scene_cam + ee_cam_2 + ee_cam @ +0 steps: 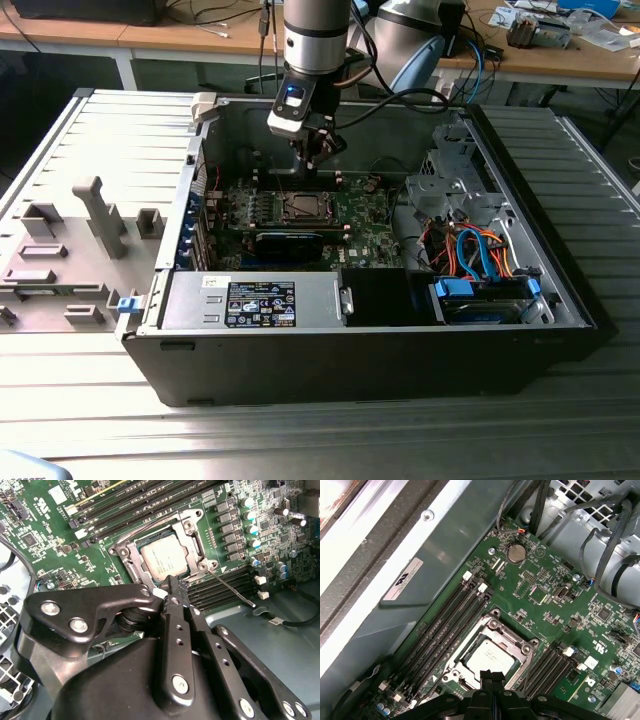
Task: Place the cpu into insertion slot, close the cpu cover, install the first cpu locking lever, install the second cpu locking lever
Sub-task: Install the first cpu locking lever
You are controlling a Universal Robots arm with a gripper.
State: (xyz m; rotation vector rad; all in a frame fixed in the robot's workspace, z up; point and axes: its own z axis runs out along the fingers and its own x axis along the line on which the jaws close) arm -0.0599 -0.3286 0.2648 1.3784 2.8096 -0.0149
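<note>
The cpu (162, 562) lies flat, metal top up (square, no long axis), framed by the cover (195, 539); the end effector (172, 582), clenched with fingertips together, hovers over its edge.

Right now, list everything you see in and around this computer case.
case: one, black, lying open.
board: one, green, inside the case.
cpu: one, silver-grey, seated mid-board.
cover: one, silvery, down around the cpu.
lever: one, thin metal, angled out beside the cover.
cables: several, orange and blue, in the case at the exterior view's right.
fixture: one, grey, exterior view's left of the case.
arm: one, grey, above the cpu; jaws shut by the cover's edge.
</note>
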